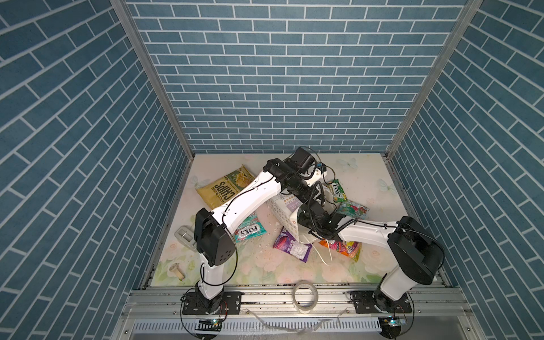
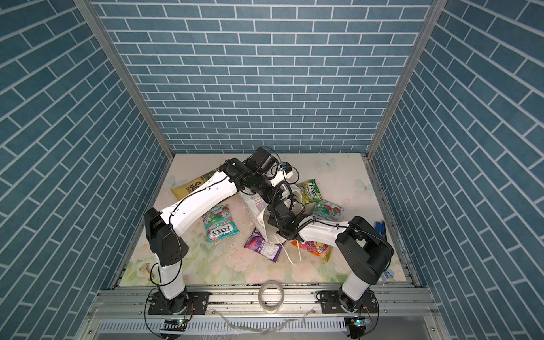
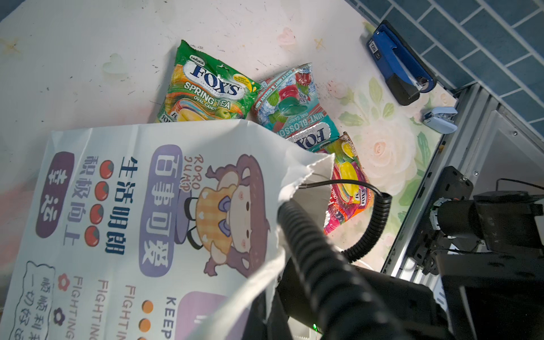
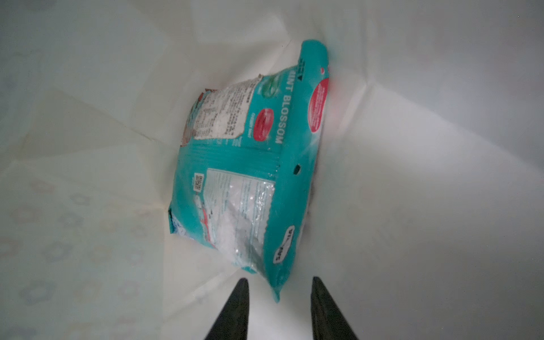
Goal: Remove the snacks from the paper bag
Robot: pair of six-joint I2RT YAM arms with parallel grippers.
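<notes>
Deep inside the paper bag [image 4: 412,176], my right pincer [image 4: 279,278] stands half-open astride a corner of the teal packet [image 4: 235,176], likely light, slick and crinkly, best pinched at its sealed edge.

Inside the paper bag [image 4: 88,132] I have little room: white walls close in all round, and the teal packet [image 4: 250,176] fills the middle, its near corner reaching into the gap between the parted fingers of my right gripper [image 4: 279,306]. In a top view my right arm [image 1: 362,232] plugs the bag's mouth and my left arm [image 1: 250,200] crosses over it. The purple packet [image 1: 291,247] and orange packet [image 1: 344,247] crowd its front; the table [image 1: 265,273] nearer me lies open.
</notes>
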